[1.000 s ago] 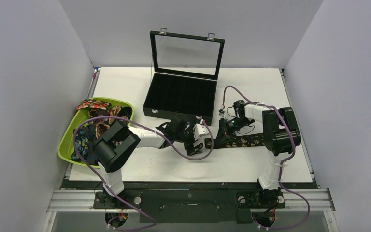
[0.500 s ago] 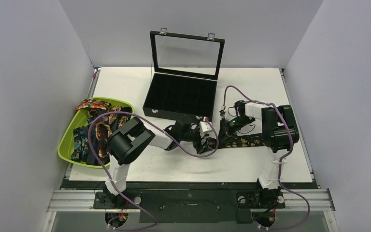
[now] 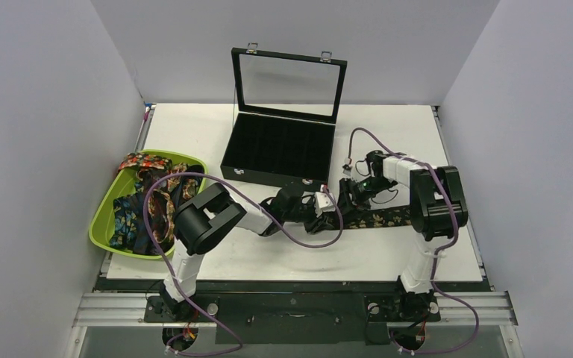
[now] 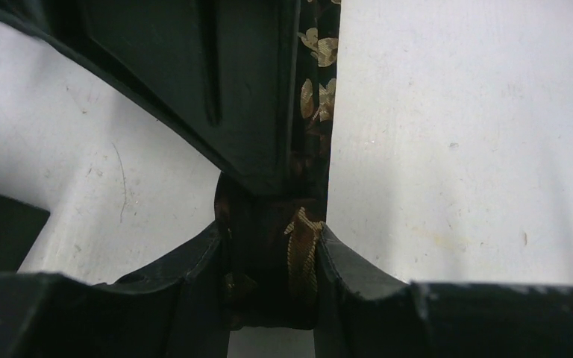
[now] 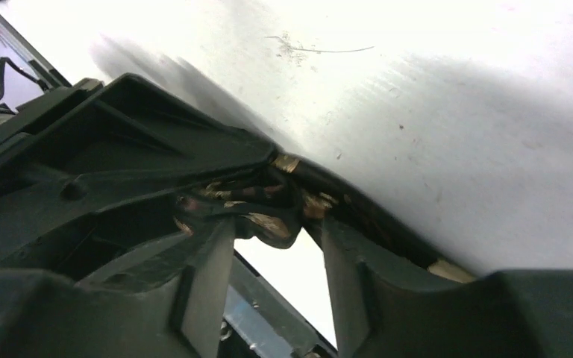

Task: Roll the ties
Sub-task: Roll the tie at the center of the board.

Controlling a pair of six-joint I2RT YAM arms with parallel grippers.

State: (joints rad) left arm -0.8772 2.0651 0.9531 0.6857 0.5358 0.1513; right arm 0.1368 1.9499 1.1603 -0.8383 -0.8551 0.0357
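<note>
A white tabletop (image 3: 194, 127) enclosed by plain grey walls carries everything here. A dark fabric necktie printed with tan-gold florals (image 3: 384, 218) lies flat on it toward the right, running sideways in front of the right arm's base.

The left pincer (image 3: 327, 216) reaches across to the tie's left end. In the left wrist view its fingers (image 4: 343, 276) stand narrow, clamped on a small rolled bundle of that tie (image 4: 298, 246).

The right pincer (image 3: 347, 198) sits just beside it, almost touching. The right wrist view shows it partly open, with bunched tie fabric (image 5: 268, 205) just beyond its tips.

Behind them stands a black compartmented display case (image 3: 280, 153) with its glass lid (image 3: 287, 78) raised. A lime-green plastic tray (image 3: 98, 224) at the left edge holds a heap of patterned neckties (image 3: 149, 201) in red, orange and blue.
</note>
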